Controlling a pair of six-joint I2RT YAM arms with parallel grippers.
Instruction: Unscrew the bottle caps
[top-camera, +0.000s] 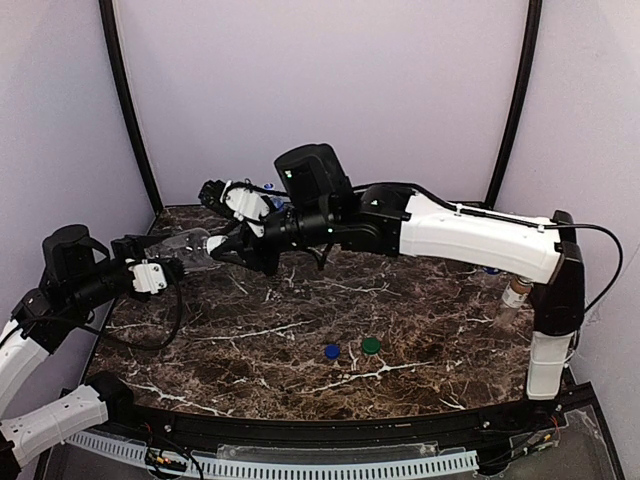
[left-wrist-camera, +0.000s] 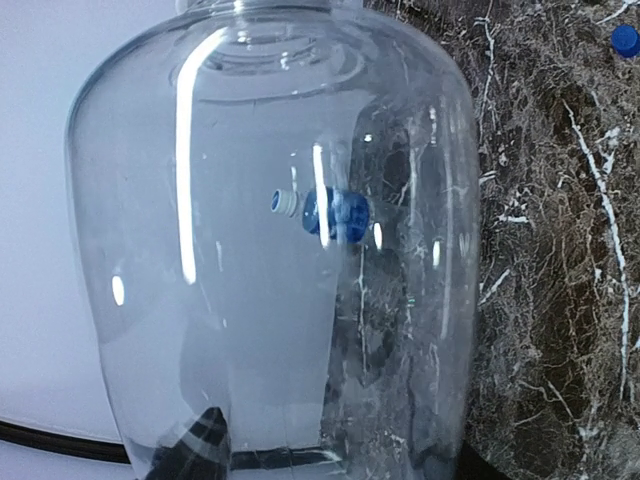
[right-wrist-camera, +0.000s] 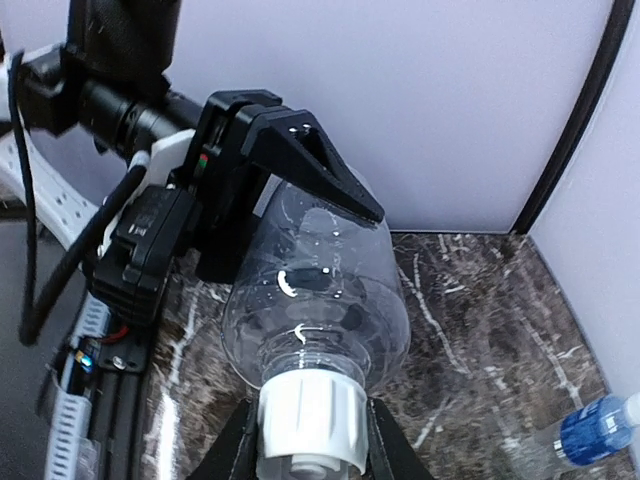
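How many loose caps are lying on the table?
2. A blue cap and a green cap lie side by side, not touching, near the middle front of the table. More could be hidden from view.

Even bright light; glare streaks the clear bottle (left-wrist-camera: 250, 300).

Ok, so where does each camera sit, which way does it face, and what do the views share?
Top: above and behind the bases, looking down at the table; both arms show.
Left wrist: looks through the clear bottle that the left gripper holds; a fingertip shows.
Right wrist: looks along the right gripper, shut on the white cap, towards the left arm.
Shared: all see the bottle.
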